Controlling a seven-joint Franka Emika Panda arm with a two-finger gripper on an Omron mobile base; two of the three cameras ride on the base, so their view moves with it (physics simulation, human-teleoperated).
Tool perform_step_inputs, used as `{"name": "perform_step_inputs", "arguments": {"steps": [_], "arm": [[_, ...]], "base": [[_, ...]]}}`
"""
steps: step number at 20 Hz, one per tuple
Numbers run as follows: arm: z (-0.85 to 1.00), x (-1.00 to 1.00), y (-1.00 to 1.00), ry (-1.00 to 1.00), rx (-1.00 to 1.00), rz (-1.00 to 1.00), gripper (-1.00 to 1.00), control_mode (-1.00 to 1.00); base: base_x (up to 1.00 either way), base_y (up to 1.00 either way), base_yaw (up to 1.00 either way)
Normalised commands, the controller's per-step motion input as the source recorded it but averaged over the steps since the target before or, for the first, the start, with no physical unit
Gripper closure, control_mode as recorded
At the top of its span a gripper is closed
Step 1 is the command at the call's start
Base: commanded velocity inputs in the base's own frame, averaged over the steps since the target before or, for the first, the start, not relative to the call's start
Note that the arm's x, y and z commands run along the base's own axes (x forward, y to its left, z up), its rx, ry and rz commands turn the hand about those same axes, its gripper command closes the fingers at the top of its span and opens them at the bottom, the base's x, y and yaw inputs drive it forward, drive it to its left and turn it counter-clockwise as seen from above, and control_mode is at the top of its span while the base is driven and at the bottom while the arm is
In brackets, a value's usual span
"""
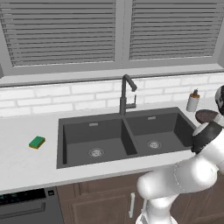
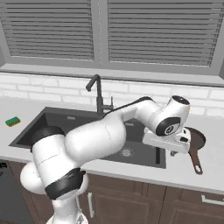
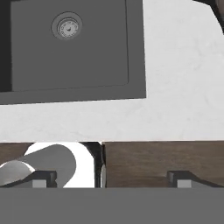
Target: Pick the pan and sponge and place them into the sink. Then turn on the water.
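While the two-finger gripper (image 2: 178, 149) hangs wide open and empty, the round dark brown metal pan (image 2: 195, 139) looks rigid, fairly heavy; best gripped by its long handle.

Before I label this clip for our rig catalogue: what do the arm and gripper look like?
A glossy white arm of rounded segments, with dark bands at the joints. The gripper has a boxy white body and two small dark finger tips.

Dark grey sink (image 1: 65, 144), green-and-yellow sponge (image 1: 37, 142), dark brown pan (image 2: 197, 139), white marbled counter (image 1: 26, 164), white brick backsplash (image 1: 52, 98)
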Motion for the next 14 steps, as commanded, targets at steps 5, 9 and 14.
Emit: {"name": "perform_step_inputs", "arguments": {"steps": [5,9,14], "arm": [[-0.37,0.33,-0.63,0.03,0.0,0.0,-1.0,-1.0],[-0.22,0.34,-0.6,0.01,0.0,0.0,-1.0,-1.0],[-0.09,0.24,-0.33,0.0,0.02,0.01,-1.0,-1.0]], "base": [[0.0,0.0,0.0],[0.0,0.0,0.0],[0.0,0.0,0.0]]}}
